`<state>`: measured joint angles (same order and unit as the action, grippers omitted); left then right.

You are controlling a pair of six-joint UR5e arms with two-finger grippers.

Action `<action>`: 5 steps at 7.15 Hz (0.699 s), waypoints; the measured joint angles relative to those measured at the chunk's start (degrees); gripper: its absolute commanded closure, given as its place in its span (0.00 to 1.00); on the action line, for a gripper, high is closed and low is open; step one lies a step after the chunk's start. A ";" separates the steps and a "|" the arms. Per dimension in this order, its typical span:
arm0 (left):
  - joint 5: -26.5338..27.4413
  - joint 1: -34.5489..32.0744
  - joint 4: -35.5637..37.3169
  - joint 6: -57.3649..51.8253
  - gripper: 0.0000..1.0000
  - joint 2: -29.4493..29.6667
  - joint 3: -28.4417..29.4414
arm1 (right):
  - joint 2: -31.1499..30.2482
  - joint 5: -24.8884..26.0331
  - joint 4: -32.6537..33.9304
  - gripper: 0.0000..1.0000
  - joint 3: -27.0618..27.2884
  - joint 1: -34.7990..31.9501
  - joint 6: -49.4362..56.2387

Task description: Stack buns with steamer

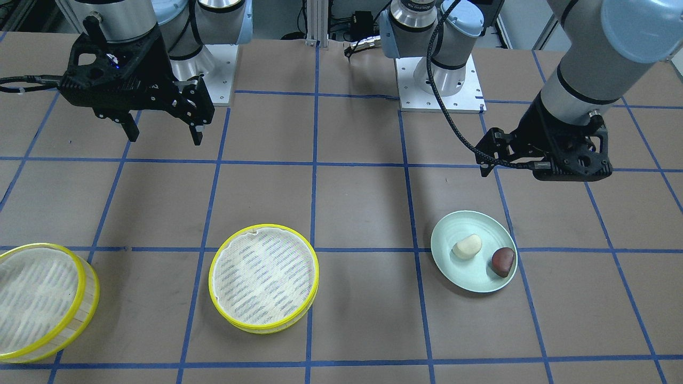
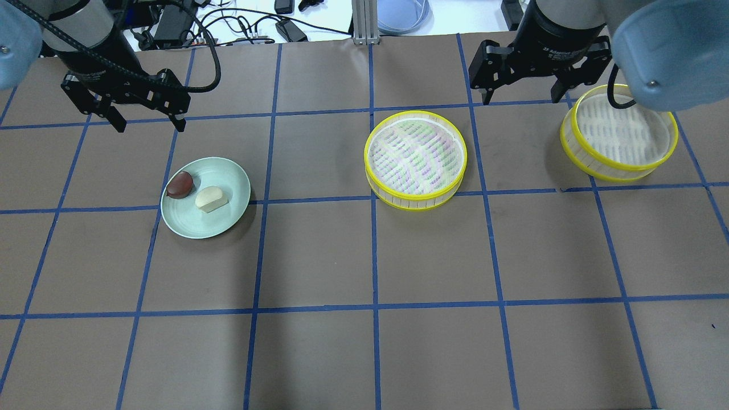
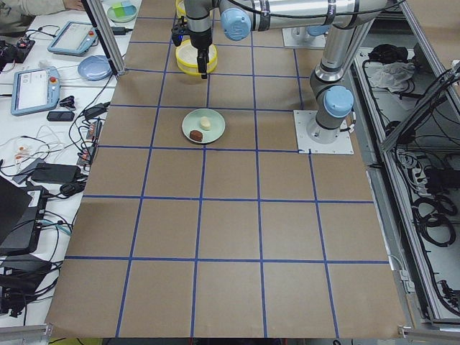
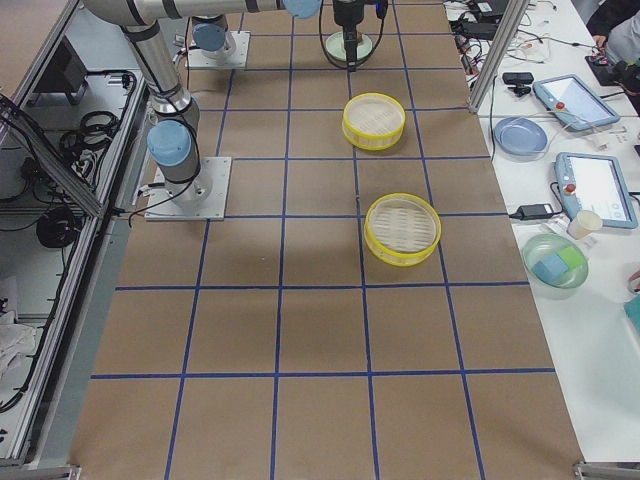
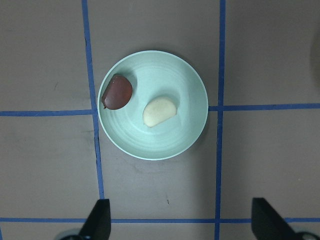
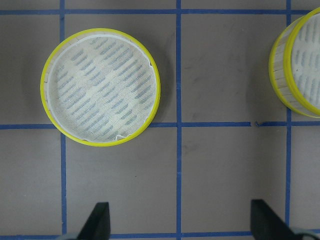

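Note:
A cream-white bun (image 2: 211, 199) and a dark reddish-brown bun (image 2: 180, 184) lie side by side on a pale green plate (image 2: 205, 228). They also show in the left wrist view: cream (image 5: 159, 111), brown (image 5: 118, 92). One steamer tray (image 2: 416, 199) stands at mid-table, and a second (image 2: 623, 165) stands to its right. Both trays hold nothing. My left gripper (image 2: 151, 126) is open and empty, high above the table beyond the plate. My right gripper (image 2: 520, 98) is open and empty, high between the two trays, on their far side.
The brown table surface carries a blue tape grid (image 2: 373, 250). The two arm bases (image 1: 440, 88) stand at the robot's edge. A side table (image 4: 570, 190) with tablets, bowls and cables runs along the far edge.

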<state>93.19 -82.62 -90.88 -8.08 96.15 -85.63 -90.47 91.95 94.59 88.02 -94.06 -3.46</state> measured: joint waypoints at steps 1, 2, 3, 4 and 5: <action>0.04 0.01 0.00 0.00 0.00 0.00 0.00 | -0.28 0.03 -0.40 0.00 0.02 -0.02 0.34; 0.10 0.05 0.00 0.00 0.00 -0.03 -0.01 | -0.47 -0.20 -0.61 0.00 0.04 -0.02 0.39; 0.15 0.07 0.02 0.00 0.00 -0.06 0.00 | -0.59 -1.09 -0.66 0.00 0.02 -0.03 0.39; 0.18 0.11 0.04 0.00 0.00 -0.06 0.00 | -0.43 -2.15 -0.48 0.00 -0.01 0.07 0.55; 0.24 0.44 0.06 -0.03 0.00 0.02 -0.08 | 0.06 -2.69 -0.03 0.00 -0.09 0.88 0.94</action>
<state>93.43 -82.17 -90.81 -8.11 96.17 -85.72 -90.41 89.25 94.56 87.93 -93.19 -2.52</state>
